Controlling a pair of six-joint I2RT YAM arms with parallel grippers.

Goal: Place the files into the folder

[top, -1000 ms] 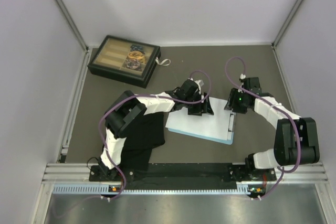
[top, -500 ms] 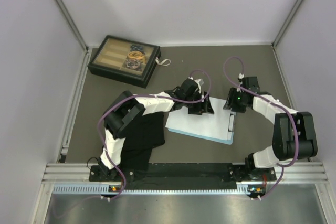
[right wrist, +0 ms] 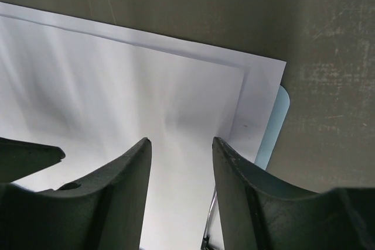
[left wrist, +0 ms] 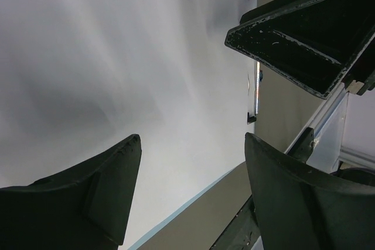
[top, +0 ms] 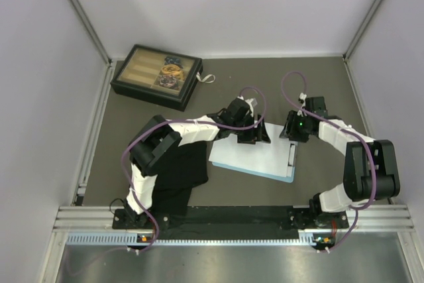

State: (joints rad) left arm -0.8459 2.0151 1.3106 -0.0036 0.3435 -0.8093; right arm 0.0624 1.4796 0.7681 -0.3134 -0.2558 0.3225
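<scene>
Folder [top: 219, 161]: flat on table [top: 318, 91], clip [top: 292, 155] at its R short end. Blue shows along its R and near edges, plus one corner in R wrist view.
Files [top: 262, 157]: 2 white sheets lying on folder, covering most of it. Stacked slightly offset, so the lower sheet's edge peeks past the upper one at the far and clip-side edges. Can't tell if they're tucked under the clip.
L gripper [top: 253, 136]: over folder's far edge, about mid-length. Jaws wide apart, nothing between them, white sheet below. Can't tell if the tips touch the paper.
R gripper [top: 292, 134]: at folder's far corner, clip end. Jaws apart w/ a narrower gap, nothing held, tips above the sheets' corner.
Cloth [top: 179, 170]: black, just beside folder's L end, under the L arm. Can't tell if it touches.
Box [top: 158, 76]: dark, well apart from folder, far-L of it.
</scene>
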